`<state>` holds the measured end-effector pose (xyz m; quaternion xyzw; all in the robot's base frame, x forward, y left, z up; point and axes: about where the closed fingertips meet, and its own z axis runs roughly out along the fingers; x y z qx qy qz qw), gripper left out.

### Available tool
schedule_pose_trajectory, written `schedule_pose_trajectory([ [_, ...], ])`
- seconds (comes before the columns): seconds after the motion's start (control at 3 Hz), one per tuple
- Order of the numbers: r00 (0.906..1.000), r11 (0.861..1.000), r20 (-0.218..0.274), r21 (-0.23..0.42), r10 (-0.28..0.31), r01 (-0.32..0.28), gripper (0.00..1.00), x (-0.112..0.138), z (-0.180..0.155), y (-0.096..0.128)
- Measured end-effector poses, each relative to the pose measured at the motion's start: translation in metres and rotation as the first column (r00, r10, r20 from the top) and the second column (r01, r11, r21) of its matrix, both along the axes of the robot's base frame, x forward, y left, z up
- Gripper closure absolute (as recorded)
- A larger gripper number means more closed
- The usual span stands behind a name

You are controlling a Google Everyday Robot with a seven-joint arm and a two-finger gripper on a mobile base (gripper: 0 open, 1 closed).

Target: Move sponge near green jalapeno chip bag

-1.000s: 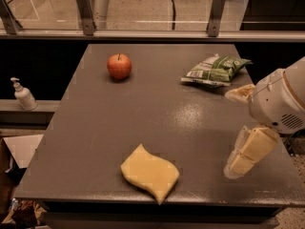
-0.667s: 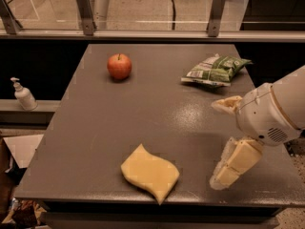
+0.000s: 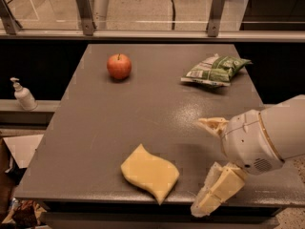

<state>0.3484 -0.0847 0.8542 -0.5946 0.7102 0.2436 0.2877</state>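
Note:
The sponge point(image 3: 149, 172), a flat pale-yellow pad with wavy edges, lies near the front edge of the grey table point(image 3: 143, 109). The green jalapeno chip bag point(image 3: 213, 71), green and white and crinkled, lies at the far right of the table. My gripper point(image 3: 208, 162) hangs over the front right of the table, just right of the sponge and apart from it. Its cream fingers point(image 3: 217, 192) are spread wide and hold nothing.
A red apple point(image 3: 119, 66) sits at the far left of the table. A white pump bottle point(image 3: 22, 95) stands on a ledge left of the table. A glass railing point(image 3: 143, 13) runs behind the table. My white arm point(image 3: 267, 135) fills the lower right.
My gripper has moved left and lower, from the table's right edge toward the sponge. The sponge, bag and apple have not moved.

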Motion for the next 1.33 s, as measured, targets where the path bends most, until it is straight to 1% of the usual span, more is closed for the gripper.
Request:
schedule_pose_trajectory([
  [0.33, 0.9996, 0.998, 0.015, 0.060, 0.024, -0.024, 0.00, -0.015, -0.004, 0.018],
  [0.67, 0.9989, 0.995, 0.027, 0.095, 0.039, -0.042, 0.00, -0.024, -0.008, 0.029],
  [1.0, 0.9988, 0.993, 0.035, 0.110, 0.035, -0.039, 0.00, -0.024, -0.008, 0.029],
  [1.33, 0.9976, 0.985, 0.067, 0.172, 0.016, -0.027, 0.00, -0.022, -0.008, 0.030],
])
